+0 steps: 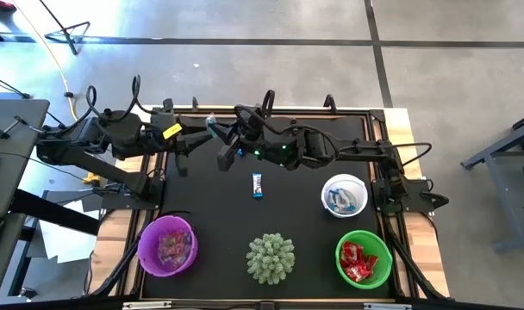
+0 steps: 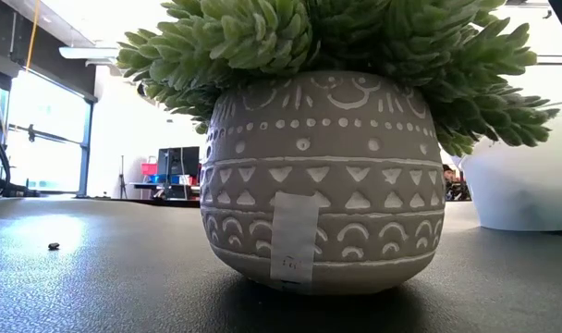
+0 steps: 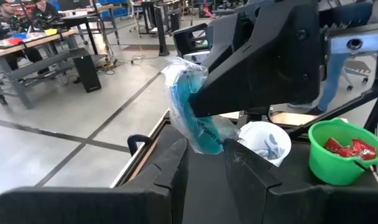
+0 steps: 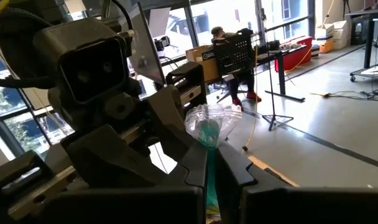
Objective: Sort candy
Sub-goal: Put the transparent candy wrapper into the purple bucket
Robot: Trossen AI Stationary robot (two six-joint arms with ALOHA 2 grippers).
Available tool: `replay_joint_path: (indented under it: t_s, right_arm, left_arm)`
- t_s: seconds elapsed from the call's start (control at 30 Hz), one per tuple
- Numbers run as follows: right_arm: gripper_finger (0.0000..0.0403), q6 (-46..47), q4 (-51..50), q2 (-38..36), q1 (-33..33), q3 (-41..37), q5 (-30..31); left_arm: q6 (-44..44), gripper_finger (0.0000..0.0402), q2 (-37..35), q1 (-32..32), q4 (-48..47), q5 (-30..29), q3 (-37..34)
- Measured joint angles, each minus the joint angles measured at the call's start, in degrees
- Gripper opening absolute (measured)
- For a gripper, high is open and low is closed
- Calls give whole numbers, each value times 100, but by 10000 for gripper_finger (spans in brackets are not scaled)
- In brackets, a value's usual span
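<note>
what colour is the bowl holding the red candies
Green: the bowl with the red candies is bright green, clearest in the high view.

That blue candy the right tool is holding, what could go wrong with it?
Only the right tool pinches one blue candy in the air, so it might tear or drop. It hangs far from the white bowl, so a drop would likely miss.

I note crinkly glossy clear-and-teal candy wrapper [image 3: 192,109], matt black table mat [image 1: 210,202], glossy plastic green bowl [image 1: 364,258] beside white bowl [image 1: 344,195], matt ceramic pot [image 2: 318,176]
</note>
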Motion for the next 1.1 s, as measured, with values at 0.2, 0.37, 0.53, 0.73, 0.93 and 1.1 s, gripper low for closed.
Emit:
replay_joint_path:
  t_s: [0.2,0.37,0.53,0.73,0.93,1.1]
  right_arm:
    - [5,60,-4,0,4,-2,0]
    - [5,180,-89,2,0,-2,15]
    - [5,230,-125,2,0,-2,13]
    - [5,273,-201,2,0,-2,9]
    - [5,274,-243,2,2,-2,8]
    - [5,274,-246,2,2,-2,0]
  left_arm:
    - [25,91,158,0,15,-192,0]
    - [347,90,211,-2,14,-561,0]
    - [356,90,216,-2,12,-578,0]
    - [508,65,218,-2,7,-579,-2]
    - [616,6,215,0,5,-606,-2]
    - [654,2,194,0,3,-607,-4]
